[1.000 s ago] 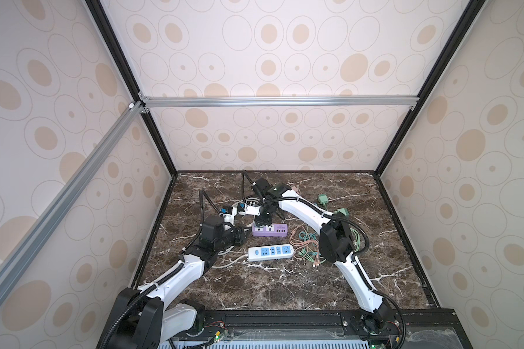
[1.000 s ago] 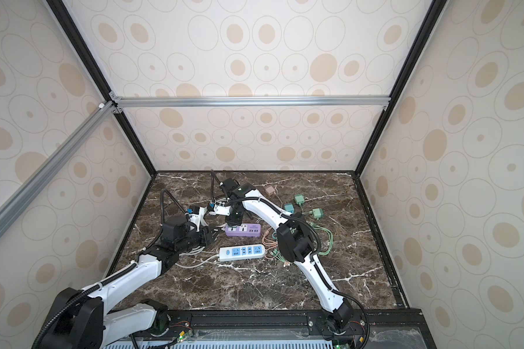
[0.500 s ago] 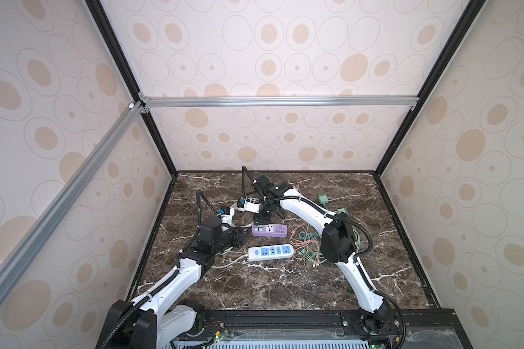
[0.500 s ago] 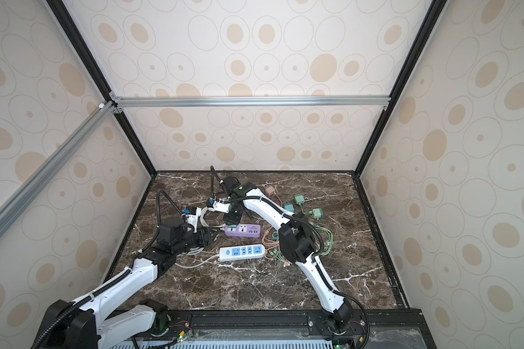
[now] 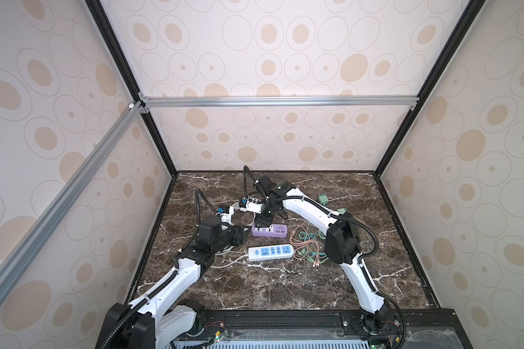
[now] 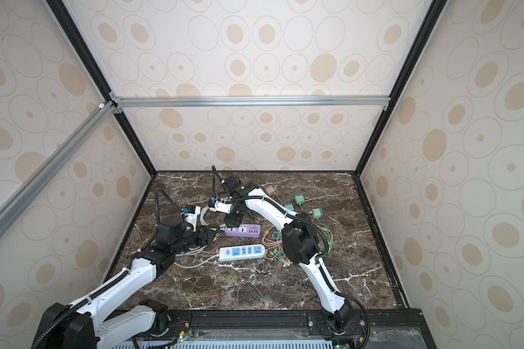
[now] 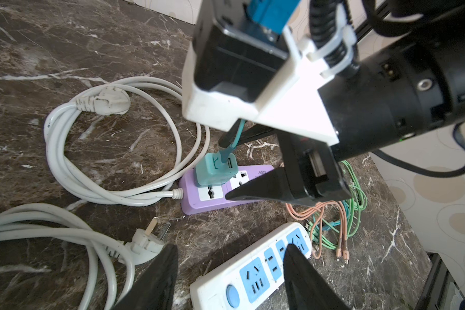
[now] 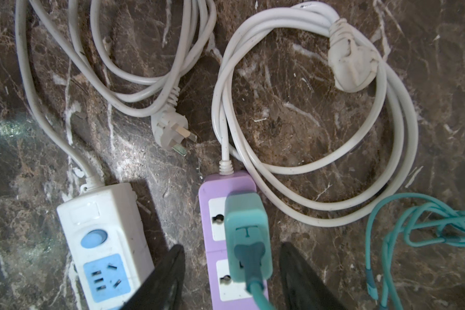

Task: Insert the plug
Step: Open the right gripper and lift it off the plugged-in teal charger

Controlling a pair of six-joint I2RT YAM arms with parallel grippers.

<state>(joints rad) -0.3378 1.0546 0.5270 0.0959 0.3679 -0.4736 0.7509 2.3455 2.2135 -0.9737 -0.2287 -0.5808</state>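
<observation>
A: First entry, the largest?
B: Dark brown marble tabletop (image 5: 270,287), white-veined, bearing all the stock.

A: Next?
B: Long white plastic power strip with blue sockets (image 5: 270,252), lying flat, with nothing plugged in. Then the shorter purple plastic power strip (image 5: 270,231), near it on the side toward the back wall, its white cord coiled beside it.

A: The task's piece?
B: Small teal plastic charger plug (image 8: 246,233) with a teal cable, standing upright on the purple strip toward its cord end. It looks seated, though its full depth cannot be told. Judged light, rigid and smooth-sided, with a soft cable. Best hold is on the two flat sides of the body, never the cable.

A: Arms?
B: The right arm reaches across the middle, wrist pointed down over the purple strip. Right gripper (image 8: 231,245): jaws parted, one finger on either side of the plug with a gap at each, gripping nothing. The left arm lies low from the front left, aimed at the strips. Left gripper (image 7: 230,247): jaws spread, empty, near the cord ends of both strips.
</observation>
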